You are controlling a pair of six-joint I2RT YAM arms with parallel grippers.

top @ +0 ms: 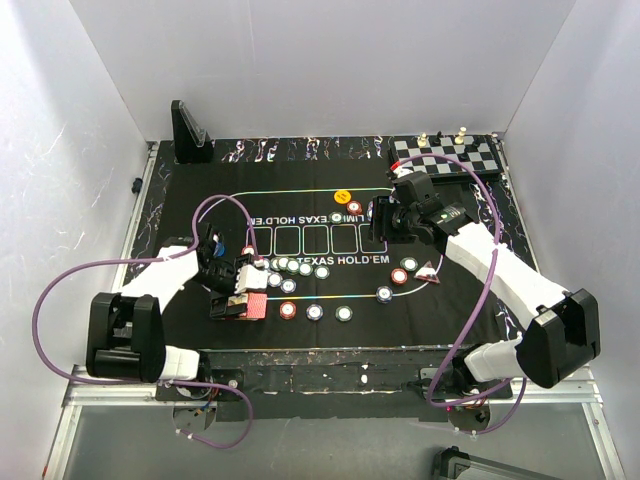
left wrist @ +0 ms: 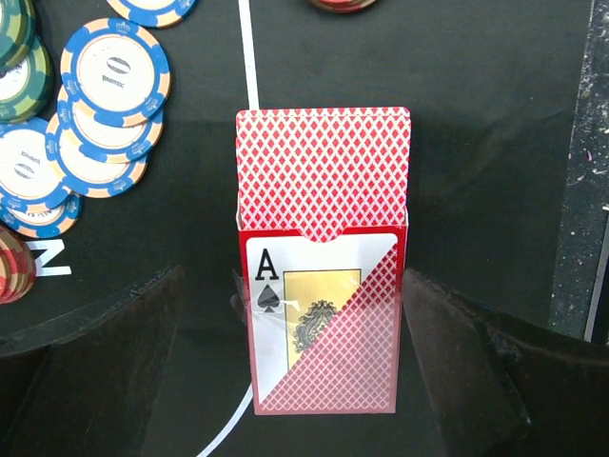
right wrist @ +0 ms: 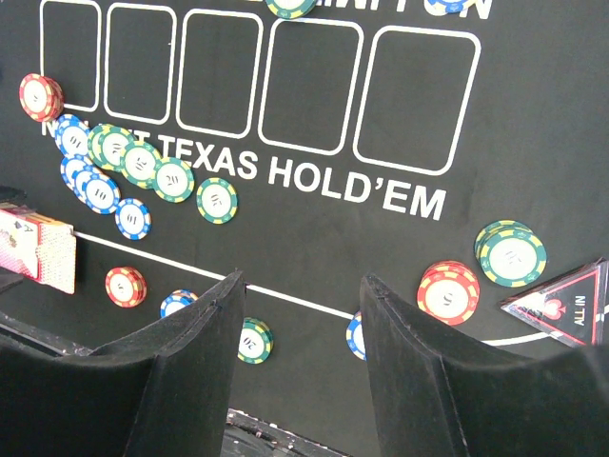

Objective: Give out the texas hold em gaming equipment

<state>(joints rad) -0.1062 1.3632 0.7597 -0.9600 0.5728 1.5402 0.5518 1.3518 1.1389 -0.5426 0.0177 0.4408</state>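
Observation:
A red card box (left wrist: 324, 333) lies on the mat with red-backed playing cards (left wrist: 322, 171) sticking out of its open top. My left gripper (left wrist: 293, 276) is open and straddles the box, one finger on each side. From above, the left gripper (top: 232, 285) is over the box (top: 250, 308) at the mat's near left. Blue chips (left wrist: 109, 86) are heaped just past it. My right gripper (right wrist: 303, 279) is open and holds nothing above the mat. A red chip stack (right wrist: 447, 293), a green stack (right wrist: 512, 252) and a dark triangular marker (right wrist: 561, 303) lie to its right.
A black felt mat (top: 200, 200) covers the table. A chessboard (top: 445, 155) with pieces sits at the far right corner. A black stand (top: 188, 130) is at the far left. A yellow button (top: 342, 196) lies near the mat's far side. Loose chips (top: 315, 312) dot the near edge.

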